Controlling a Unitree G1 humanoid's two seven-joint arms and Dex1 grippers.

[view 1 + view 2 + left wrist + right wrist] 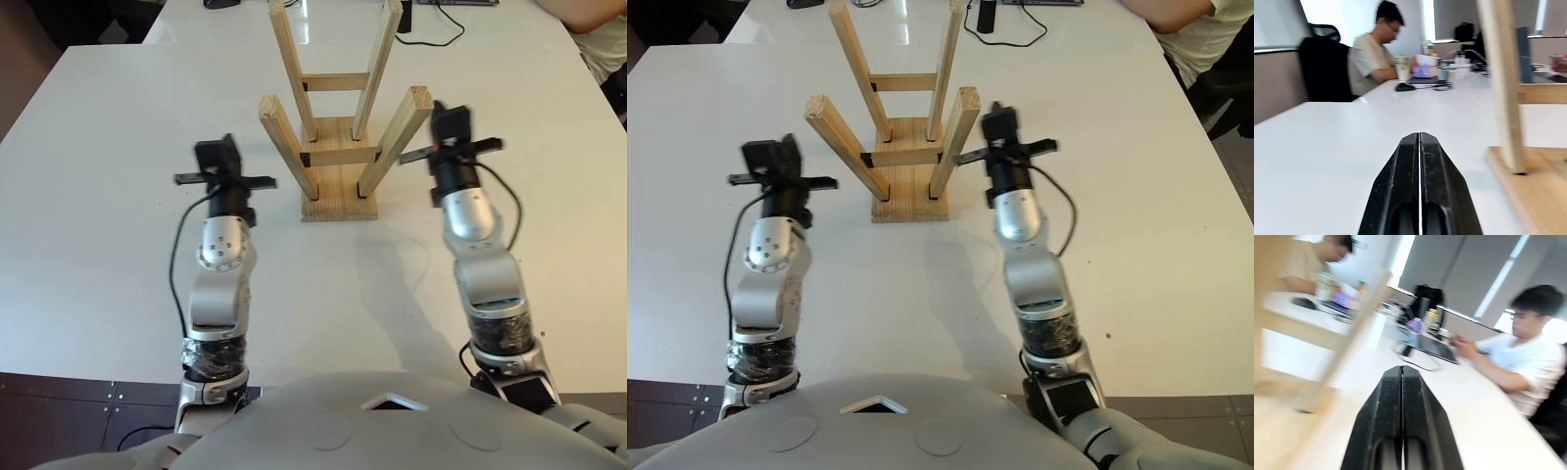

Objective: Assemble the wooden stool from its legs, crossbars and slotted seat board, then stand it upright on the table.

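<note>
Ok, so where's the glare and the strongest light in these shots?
Left eye view: light glares off the table at its far end, between the far legs of the upturned stool. Left wrist view: a bright window washes out the room's back corner. Right wrist view: bright window strips glow behind the desks.

Bright, even light fills the room, with daylight flaring at the window (1327, 19) far beyond the left hand (1419, 136). The white worktop (118, 147) glares past the stool (338, 147), and shadows on it are faint and soft-edged. Around the right hand (1401, 368) everything is smeared with blur. The left hand looks crisp, and the room behind it is soft.
</note>
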